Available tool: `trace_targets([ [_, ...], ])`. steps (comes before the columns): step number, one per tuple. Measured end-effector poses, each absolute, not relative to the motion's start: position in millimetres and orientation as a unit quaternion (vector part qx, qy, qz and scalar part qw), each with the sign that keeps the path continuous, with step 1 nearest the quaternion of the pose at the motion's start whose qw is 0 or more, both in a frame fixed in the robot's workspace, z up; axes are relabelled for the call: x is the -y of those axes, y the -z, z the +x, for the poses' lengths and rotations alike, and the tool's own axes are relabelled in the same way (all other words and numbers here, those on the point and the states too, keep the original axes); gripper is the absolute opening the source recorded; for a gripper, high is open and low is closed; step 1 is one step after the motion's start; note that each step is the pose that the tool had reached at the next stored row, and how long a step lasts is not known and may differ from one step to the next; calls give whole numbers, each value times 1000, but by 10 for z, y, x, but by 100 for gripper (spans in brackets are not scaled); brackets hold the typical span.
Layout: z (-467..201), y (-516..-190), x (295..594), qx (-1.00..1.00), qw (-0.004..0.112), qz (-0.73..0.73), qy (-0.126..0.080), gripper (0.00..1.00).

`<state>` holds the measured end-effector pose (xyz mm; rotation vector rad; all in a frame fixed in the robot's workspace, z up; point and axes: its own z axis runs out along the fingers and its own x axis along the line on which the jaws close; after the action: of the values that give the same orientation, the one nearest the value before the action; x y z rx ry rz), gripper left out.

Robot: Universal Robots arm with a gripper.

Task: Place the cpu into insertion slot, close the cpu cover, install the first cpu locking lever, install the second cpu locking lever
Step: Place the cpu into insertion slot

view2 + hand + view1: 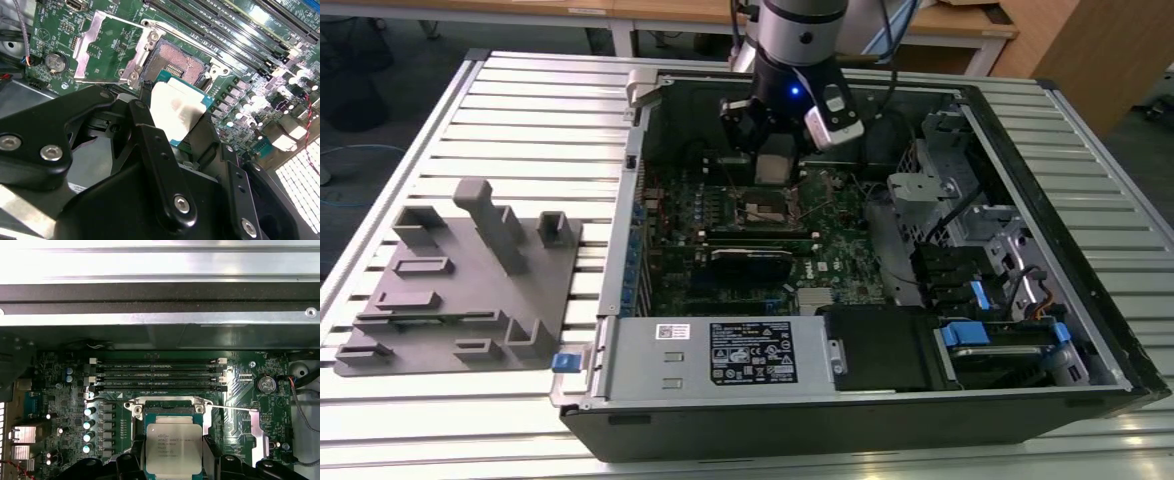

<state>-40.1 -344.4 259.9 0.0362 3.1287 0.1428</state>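
— Where is the cpu (pixel 176 117)?
— Clamped in the claw (pixel 178 100), between its 2 fingers (pixel 146 131). From the left in the second wrist view: the cpu cover (pixel 107 47) flipped open, then the bare insertion slot (pixel 175 62), the cpu held close by it, unseated.

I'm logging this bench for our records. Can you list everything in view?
table: one, silver slatted metal, under everything
computer case: one, black, open, on the table
holder block: one, grey, on the table at the exterior view's left of the case
circuit board: one, green, inside the case
power box: one, silver, inside the case
socket: one, black, empty, on the board
cover: one, silver, swung open beside the socket
memory slots: about four, black, beside the socket
coin battery: one, silver, on the board
chip: one, silver-grey, held near the socket
gripper: one, black, shut on the chip
arm: one, grey, reaching into the case
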Motion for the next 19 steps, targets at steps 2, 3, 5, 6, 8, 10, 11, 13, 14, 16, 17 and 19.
trace_targets([
  [2, -401, -2574, 3444, -999, 5, 12, -46, 54],
  [3, -401, -2559, 3444, -999, 5, 12, -46, 54],
  [5, -401, -2527, 3444, -999, 5, 12, -46, 54],
  [6, -401, -2517, 3444, -999, 5, 12, -46, 54],
  [8, -401, -2517, 3445, -999, 5, 12, -46, 54],
  [10, -403, -2515, 3444, -999, 5, 12, -46, 54],
  [11, -403, -2515, 3444, -999, 5, 12, -46, 54],
  [13, -404, -2515, 3445, -999, 5, 12, -46, 54],
  [14, -404, -2515, 3444, -999, 5, 12, -46, 54],
  [16, -404, -2515, 3444, -999, 5, 12, -46, 54],
  [17, -404, -2515, 3444, -999, 5, 12, -46, 54],
  [19, -404, -2511, 3444, -999, 5, 12, -46, 54],
])
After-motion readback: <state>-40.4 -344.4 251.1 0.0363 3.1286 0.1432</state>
